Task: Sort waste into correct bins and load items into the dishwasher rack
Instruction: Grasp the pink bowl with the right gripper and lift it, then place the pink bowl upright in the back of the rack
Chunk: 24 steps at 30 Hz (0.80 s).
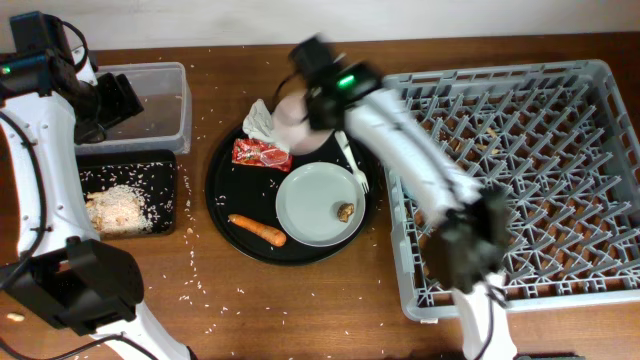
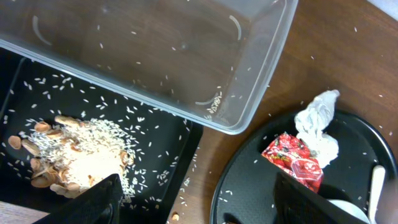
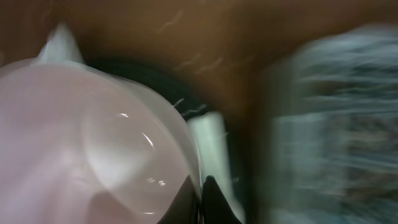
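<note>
Slipping is the chief risk judged here: the pale pink bowl (image 1: 290, 120) appears to be pinched only at its rim by the right gripper (image 1: 308, 105), though the wrist view is blurred. It could therefore be tipped or dropped if it is carried quickly. It could also be knocked against the near wall or the upright pegs of the dishwasher rack (image 1: 560, 150). The white plastic fork (image 1: 352, 165), lying just beside it, could be swept off the round black tray (image 1: 222, 190). The bowl is seen at the far edge of that tray, next to the crumpled white tissue (image 1: 260, 120). The right arm is stretched from the near right of the desk (image 1: 300, 300) across the rack, with its wrist bent down over the bowl. The left arm is held over the clear tub (image 1: 160, 110) and the shallow black tray (image 1: 160, 170). The left gripper (image 2: 199, 210) is spread wide, with nothing between its fingers.
</note>
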{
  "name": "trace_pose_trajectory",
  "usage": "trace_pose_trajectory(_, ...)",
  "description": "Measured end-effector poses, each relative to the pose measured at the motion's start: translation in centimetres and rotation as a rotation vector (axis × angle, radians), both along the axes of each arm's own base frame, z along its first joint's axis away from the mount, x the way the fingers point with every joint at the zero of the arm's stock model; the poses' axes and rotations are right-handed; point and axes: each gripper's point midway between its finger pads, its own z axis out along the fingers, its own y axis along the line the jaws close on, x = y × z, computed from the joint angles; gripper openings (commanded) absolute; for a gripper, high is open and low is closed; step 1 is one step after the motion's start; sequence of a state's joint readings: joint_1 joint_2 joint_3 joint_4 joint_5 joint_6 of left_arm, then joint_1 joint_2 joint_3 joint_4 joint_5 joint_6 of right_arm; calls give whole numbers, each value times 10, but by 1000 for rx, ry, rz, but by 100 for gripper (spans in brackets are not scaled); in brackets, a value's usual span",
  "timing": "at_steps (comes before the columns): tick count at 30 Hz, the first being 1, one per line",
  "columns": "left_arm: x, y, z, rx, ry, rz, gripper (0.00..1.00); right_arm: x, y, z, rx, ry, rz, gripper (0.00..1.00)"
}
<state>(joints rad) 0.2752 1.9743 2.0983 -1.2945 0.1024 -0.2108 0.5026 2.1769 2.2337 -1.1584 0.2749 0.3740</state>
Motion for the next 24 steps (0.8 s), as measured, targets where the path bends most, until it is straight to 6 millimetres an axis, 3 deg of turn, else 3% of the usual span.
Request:
trace_pose_trajectory(2,0,1,0,7,1,3,77,-5,-84,84,-138,-171,-181,4)
trace_pose_trajectory(3,0,2,0,9,1,4,78,-10,-119,114,-202,-240,-266,4)
trace_pose_trajectory(4,2,2,1,12,-7,4,78,-20,-166,151,-316,-331,-396,4)
trace_pose_trajectory(5,3,3,1,16,-13,5,78,-21,-185,155,-405,-337,-431,4)
trace_pose_trajectory(6,6,4,3,19,-24,5,78,-18,-197,147,-472,-309,-441,4)
trace_pose_trajectory(9,11,5,5,26,-48,6,78,-6,-241,83,-711,-118,-461,4)
trace_pose_trajectory(10,11,6,6,27,-51,6,78,-7,-265,58,-806,-39,-482,4)
trace_pose_trajectory(14,15,7,7,31,-66,6,78,-15,-308,34,-931,60,-532,4)
trace_pose_trajectory(19,16,7,8,32,-70,6,78,-11,-307,1,-914,87,-517,4)
trace_pose_trajectory(24,16,7,8,32,-71,6,78,-10,-298,-3,-902,88,-493,4)
